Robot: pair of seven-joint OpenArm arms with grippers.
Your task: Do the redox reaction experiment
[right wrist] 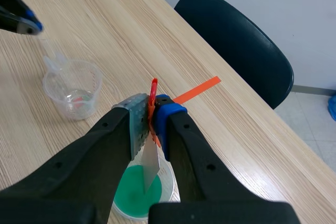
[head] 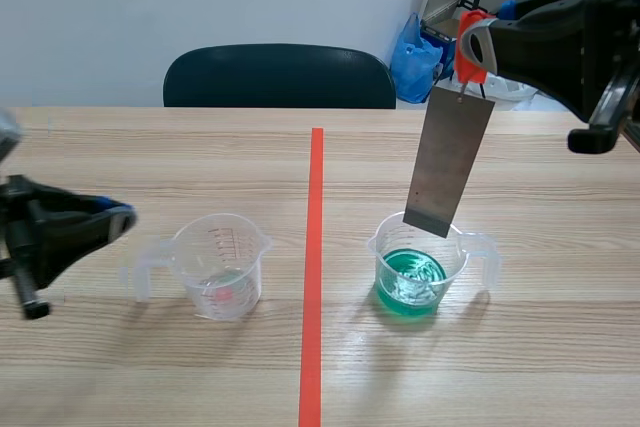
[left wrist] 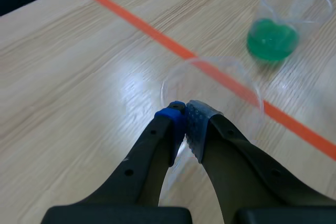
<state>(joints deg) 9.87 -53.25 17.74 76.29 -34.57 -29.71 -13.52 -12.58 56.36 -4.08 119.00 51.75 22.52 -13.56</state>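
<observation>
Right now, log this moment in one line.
right gripper: shut on plate, over green cup | left gripper: shut, near clear cup

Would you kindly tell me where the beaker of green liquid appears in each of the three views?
Scene view: green-liquid beaker stands right of the orange tape line, under the metal strip.
Left wrist view: ahead of the left end effector, beyond the tape line.
Right wrist view: beneath the right end effector, below the strip.
Shared landmark: the orange tape line.
</observation>
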